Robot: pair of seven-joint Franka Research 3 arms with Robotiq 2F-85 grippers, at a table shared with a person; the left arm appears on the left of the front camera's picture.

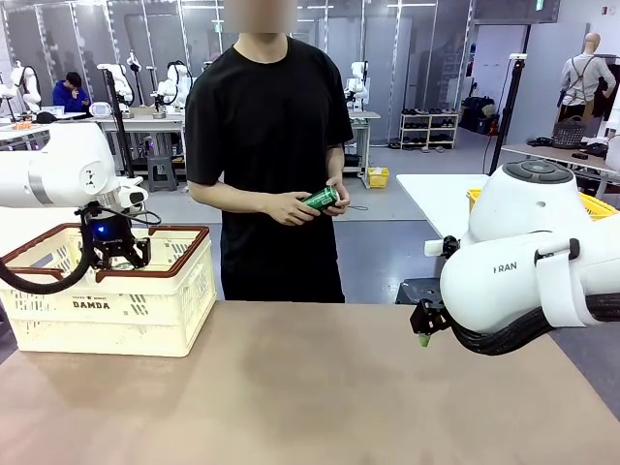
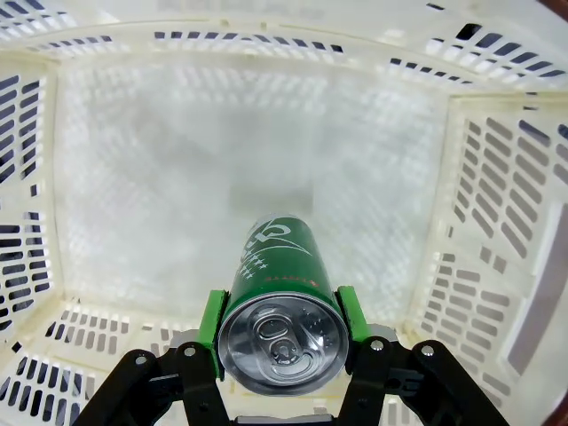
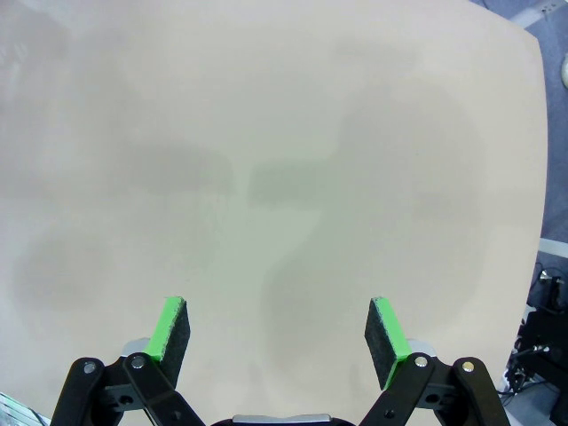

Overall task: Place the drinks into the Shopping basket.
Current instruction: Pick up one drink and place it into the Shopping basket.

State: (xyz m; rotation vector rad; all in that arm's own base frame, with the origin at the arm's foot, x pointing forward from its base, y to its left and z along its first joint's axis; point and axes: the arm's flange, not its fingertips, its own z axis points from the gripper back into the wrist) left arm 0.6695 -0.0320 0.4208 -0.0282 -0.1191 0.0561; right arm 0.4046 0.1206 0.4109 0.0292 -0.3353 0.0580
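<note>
Tan table (image 1: pixel 320 387) across foreground. Behind far edge: person in black T-shirt (image 1: pixel 266 126), standing. At right: yellow mesh basket (image 1: pixel 601 205) on white side table (image 1: pixel 436 194).

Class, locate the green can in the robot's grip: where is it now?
In the left wrist view, the green can is clamped in the left gripper, hanging over the floor of the white basket, which stands at the table's left end.

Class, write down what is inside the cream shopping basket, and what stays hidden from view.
Inside the Shopping basket, the left gripper holds a green can above the slotted floor. The can covers the floor patch beneath it.
</note>
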